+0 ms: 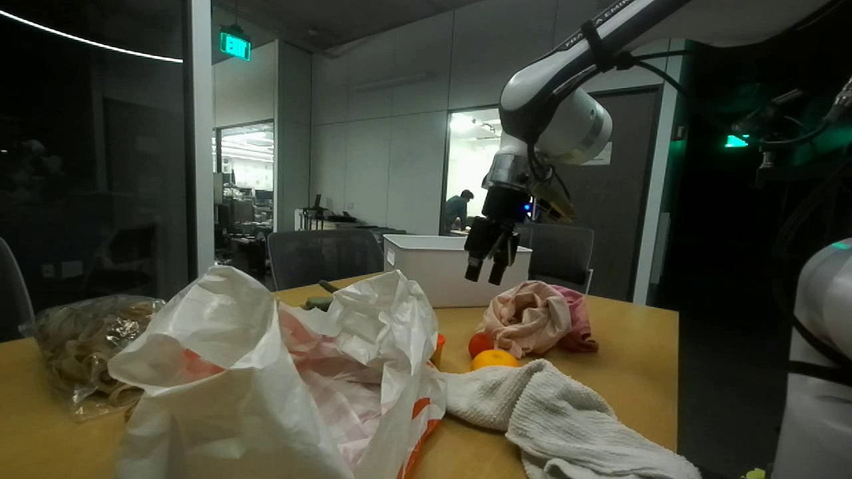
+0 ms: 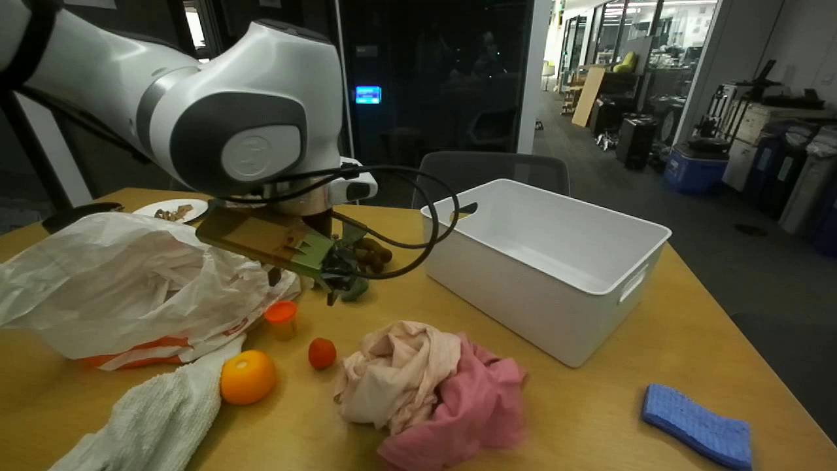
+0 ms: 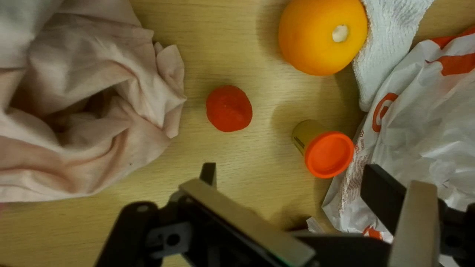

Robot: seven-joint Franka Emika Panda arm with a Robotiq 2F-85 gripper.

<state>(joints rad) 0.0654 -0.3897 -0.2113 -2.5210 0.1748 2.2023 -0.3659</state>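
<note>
My gripper (image 1: 484,274) is open and holds nothing, above the table. In the wrist view its fingers (image 3: 293,181) stand wide apart. The orange-lidded small tub (image 3: 329,154) is nearest, beyond the fingers, with the white plastic bag (image 3: 426,148) beside it. A red tomato-like item (image 3: 229,108) and a round orange fruit (image 3: 323,35) lie farther out. A pale pink cloth (image 3: 100,111) lies at left. In an exterior view, the tub (image 2: 281,319), red item (image 2: 322,353), orange fruit (image 2: 248,377) and pink cloth (image 2: 405,373) show; the fingers there are mostly hidden behind the arm.
A white bin (image 2: 516,281) stands on the table (image 2: 588,405), with a blue sponge-like item (image 2: 696,425) near it. A white towel (image 1: 566,412) lies beside the bag. A clear bag of brownish contents (image 1: 100,346) and a white plate (image 2: 171,210) are also there.
</note>
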